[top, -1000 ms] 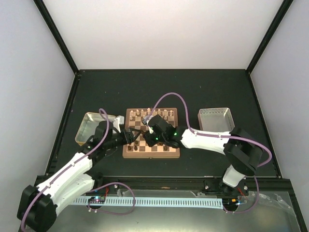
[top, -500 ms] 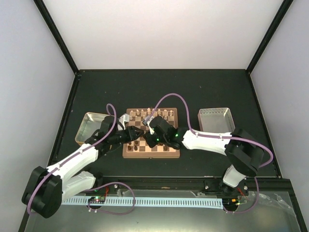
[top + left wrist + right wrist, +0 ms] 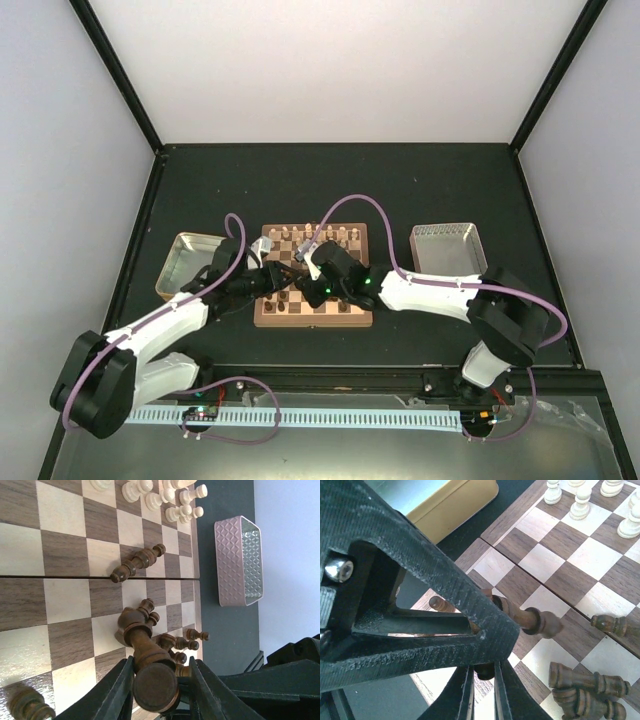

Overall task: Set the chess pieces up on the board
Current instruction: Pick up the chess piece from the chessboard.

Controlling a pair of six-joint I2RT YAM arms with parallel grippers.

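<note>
The board (image 3: pixel 268 312) lies mid-table, pale chess pieces (image 3: pixel 316 238) standing along its far rows and dark ones near the front. My left gripper (image 3: pixel 276 281) is over the board's left part, shut on a dark brown piece (image 3: pixel 152 680) whose round base faces the wrist camera. My right gripper (image 3: pixel 312 290) is right beside it, jaws almost together with a small dark piece (image 3: pixel 485 671) pinched between them. The left gripper's finger (image 3: pixel 435 575) crosses in front of the right wrist view. Dark pieces lie toppled on the squares (image 3: pixel 137 565) (image 3: pixel 585 682). Pale pieces stand upright (image 3: pixel 170 497) (image 3: pixel 581 502).
A gold-rimmed tray (image 3: pixel 188 262) sits left of the board, also in the right wrist view (image 3: pixel 447 502). A pale textured box (image 3: pixel 447 246) stands to the right, seen too in the left wrist view (image 3: pixel 240 562). The two arms nearly touch over the board.
My left arm has swung its forearm up the picture and its gripper has edged right onto the board. The right gripper has stayed almost still.
</note>
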